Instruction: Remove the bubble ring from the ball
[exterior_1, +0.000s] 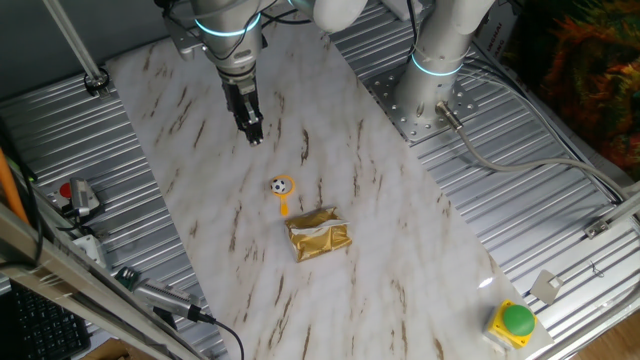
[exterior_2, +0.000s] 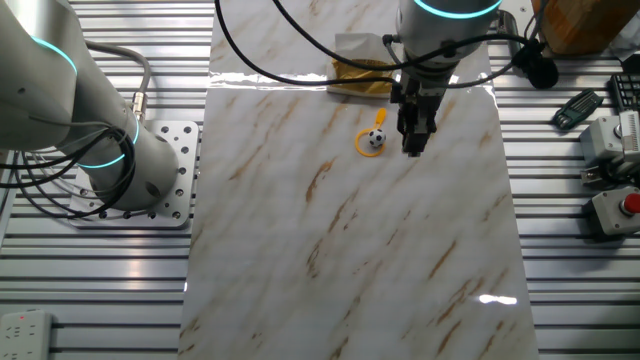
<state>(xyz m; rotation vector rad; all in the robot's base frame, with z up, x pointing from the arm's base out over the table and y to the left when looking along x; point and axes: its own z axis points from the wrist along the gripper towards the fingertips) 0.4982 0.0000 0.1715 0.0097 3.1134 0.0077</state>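
Note:
The ball (exterior_1: 280, 185) is tiny and white with black patches. It lies on the marble tabletop inside the loop of the orange-yellow bubble ring (exterior_1: 284, 204), whose short handle points toward the gold packet. Both also show in the other fixed view, the ball (exterior_2: 377, 139) and the ring (exterior_2: 364, 145). My gripper (exterior_1: 254, 135) hangs above the table, apart from the ball and up-left of it in this view. In the other fixed view the gripper (exterior_2: 412, 148) is just right of the ball. Its fingers look closed together and hold nothing.
A crumpled gold foil packet (exterior_1: 318, 236) lies just beyond the ring's handle and also shows in the other fixed view (exterior_2: 358, 80). A green button on a yellow base (exterior_1: 516, 321) sits on the marble sheet. The arm's base (exterior_1: 437, 70) stands beside the table.

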